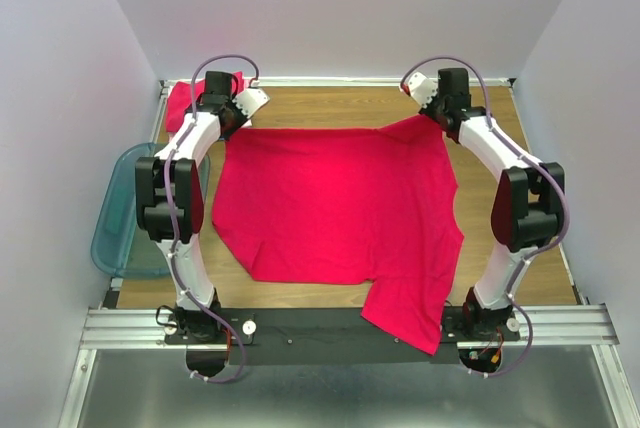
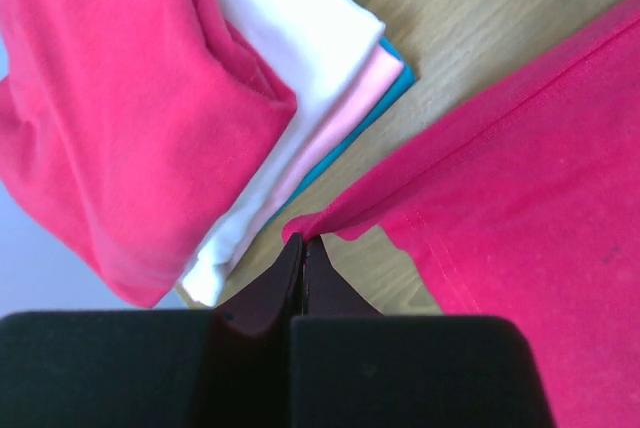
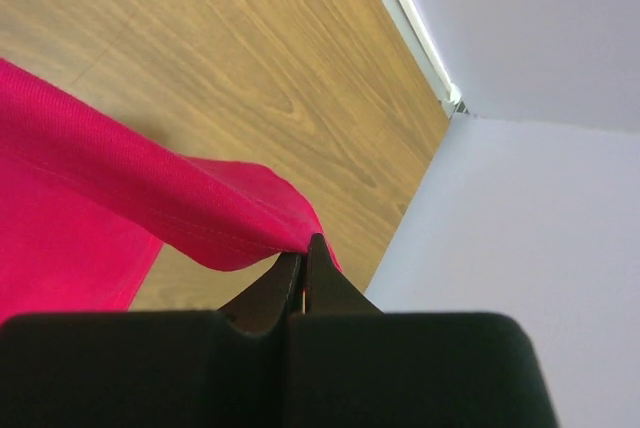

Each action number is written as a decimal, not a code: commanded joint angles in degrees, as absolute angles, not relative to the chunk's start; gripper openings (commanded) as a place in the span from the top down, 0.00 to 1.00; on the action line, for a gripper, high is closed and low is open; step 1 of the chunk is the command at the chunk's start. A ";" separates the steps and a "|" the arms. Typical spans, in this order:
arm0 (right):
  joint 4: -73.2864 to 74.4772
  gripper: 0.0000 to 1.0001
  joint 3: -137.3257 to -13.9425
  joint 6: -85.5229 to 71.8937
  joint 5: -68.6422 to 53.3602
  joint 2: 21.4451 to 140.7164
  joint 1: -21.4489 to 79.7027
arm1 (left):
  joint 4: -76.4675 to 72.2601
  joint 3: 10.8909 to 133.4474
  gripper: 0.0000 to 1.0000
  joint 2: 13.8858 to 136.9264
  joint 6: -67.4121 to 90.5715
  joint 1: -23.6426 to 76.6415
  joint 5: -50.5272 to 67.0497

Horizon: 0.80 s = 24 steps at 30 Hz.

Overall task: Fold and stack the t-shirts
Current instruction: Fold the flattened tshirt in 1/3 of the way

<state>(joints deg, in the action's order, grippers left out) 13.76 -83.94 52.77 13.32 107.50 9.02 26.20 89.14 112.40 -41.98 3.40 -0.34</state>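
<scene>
A bright red-pink t-shirt lies spread across the wooden table, one sleeve hanging over the near edge. My left gripper is shut on its far left corner. My right gripper is shut on its far right corner. A stack of folded t-shirts sits at the far left corner: red-pink on top, then white, pale pink and teal. In the top view mostly the stack's red top shows, behind the left arm.
A translucent teal plastic bin sits over the table's left edge. White walls close in on the left, back and right. The table's far right corner is close to my right gripper.
</scene>
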 commanded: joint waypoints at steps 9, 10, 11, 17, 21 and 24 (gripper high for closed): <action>29.52 0.99 -82.27 45.36 10.28 97.56 10.37 | 26.90 85.43 0.99 107.31 -47.20 2.72 1.14; 31.71 0.99 -82.27 45.00 10.46 97.04 10.63 | 26.89 85.43 0.99 107.40 -47.11 2.72 1.32; 32.77 0.99 -82.00 44.48 10.46 96.16 10.72 | 26.89 85.43 0.99 107.49 -47.28 2.72 1.41; 40.07 1.00 -80.51 42.10 10.99 92.29 12.30 | 27.51 84.46 0.99 106.09 -48.16 2.72 2.63; 44.64 1.00 -79.98 40.35 10.20 90.44 13.01 | 28.65 83.32 0.99 104.33 -49.57 2.72 3.16; 47.98 1.00 -78.93 39.90 9.06 88.60 13.36 | 29.61 81.83 1.00 102.49 -50.97 2.72 3.34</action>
<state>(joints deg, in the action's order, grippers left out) 41.15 -80.07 42.17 10.79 91.59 12.84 27.35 83.31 106.80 -48.62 3.11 1.54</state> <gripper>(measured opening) 0.011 0.010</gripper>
